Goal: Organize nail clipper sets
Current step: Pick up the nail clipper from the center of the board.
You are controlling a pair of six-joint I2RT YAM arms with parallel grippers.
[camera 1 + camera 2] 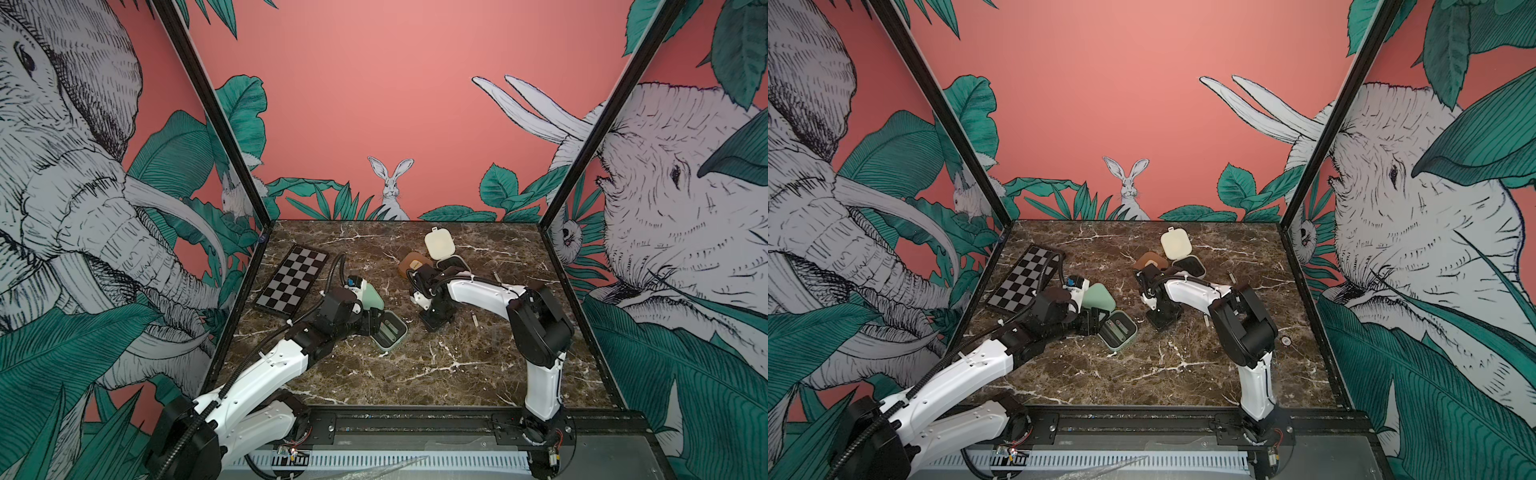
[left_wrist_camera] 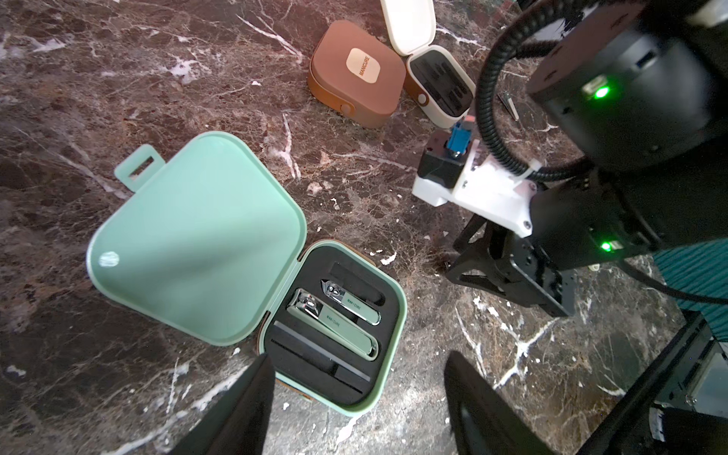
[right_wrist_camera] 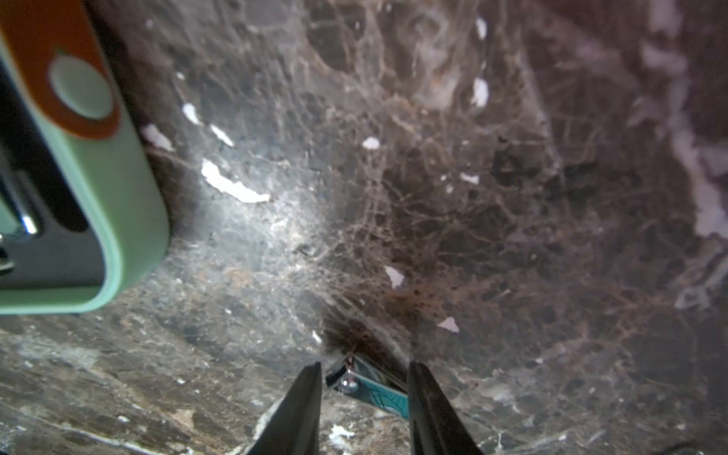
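Observation:
The mint green case (image 1: 390, 332) lies open at centre left with its lid (image 2: 197, 244) flat. Two green clippers (image 2: 335, 323) sit in its black insert. My left gripper (image 2: 358, 356) hangs open over the near corner of that base, holding nothing. The brown case (image 2: 354, 75) lies shut farther back. Beside it the cream case (image 1: 439, 245) stands open, its base insert looking empty. My right gripper (image 3: 364, 368) points down at the table right of the mint case (image 3: 130, 197), open over a small shiny metal tool (image 3: 366, 384).
A black-and-grey checkerboard (image 1: 291, 278) lies at the back left. Two small slim tools (image 1: 496, 277) (image 1: 475, 320) lie loose on the marble near the right arm. Black frame posts and printed walls close in the left, right and back sides.

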